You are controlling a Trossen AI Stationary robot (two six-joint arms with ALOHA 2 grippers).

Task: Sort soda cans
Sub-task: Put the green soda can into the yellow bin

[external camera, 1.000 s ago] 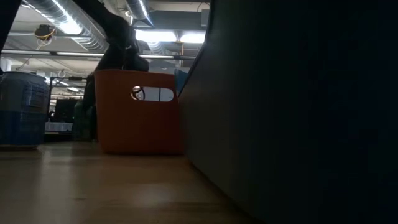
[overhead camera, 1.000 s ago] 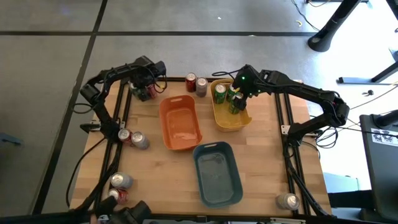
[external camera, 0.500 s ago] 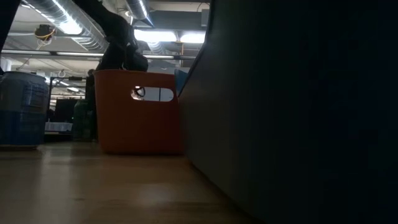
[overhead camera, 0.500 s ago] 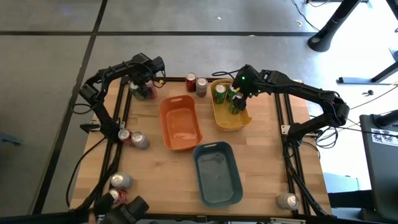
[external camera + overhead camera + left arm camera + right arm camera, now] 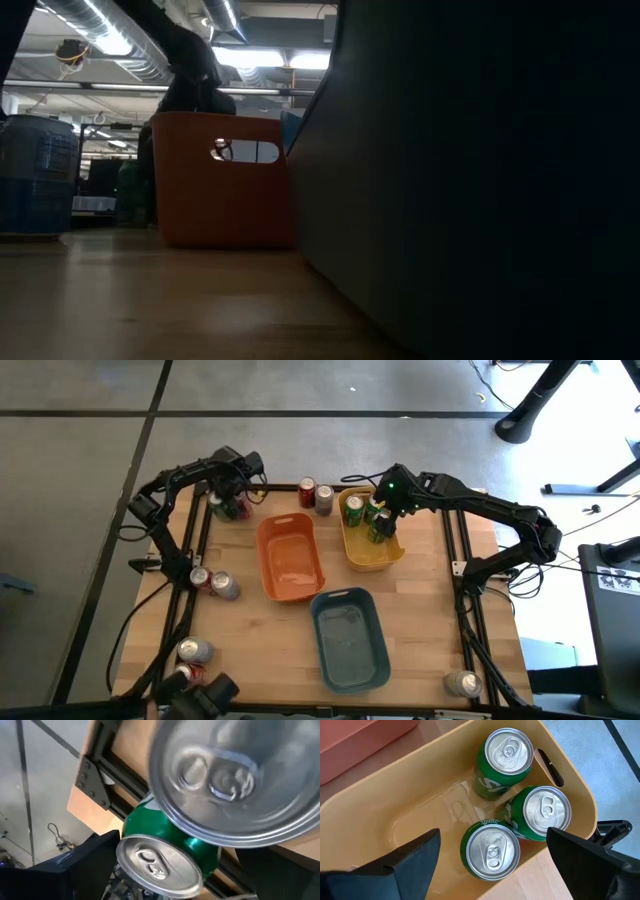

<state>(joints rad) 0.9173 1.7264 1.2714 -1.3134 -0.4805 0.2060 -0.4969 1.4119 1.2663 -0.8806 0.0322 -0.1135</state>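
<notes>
My left claw (image 5: 232,500) sits at the far left corner of the bench (image 5: 250,630), down among the green can (image 5: 165,851) and another can (image 5: 235,775) whose silver top fills my wrist view; its fingers are apart. To do this pick well, I judge I should centre on the green can alone, keep clear of its neighbour so I do not knock it over, grip the body low and square, lift straight up, then carry it across to the yellow bin (image 5: 372,555). My right claw (image 5: 383,520) hangs over that yellow bin with fingers apart, holding nothing, above three green cans (image 5: 520,820) standing upright and touching one another inside it. The orange bin (image 5: 290,557) and blue-grey bin (image 5: 350,638) look empty. A red can (image 5: 307,492) and a silver can (image 5: 325,499) stand at the far edge between the orange and yellow bins, more cans (image 5: 213,582) sit at the left edge, and one can (image 5: 461,682) at the near right corner. Compared with a second ago, my left claw has edged slightly toward the far corner over the cans, while my right arm has stayed put
</notes>
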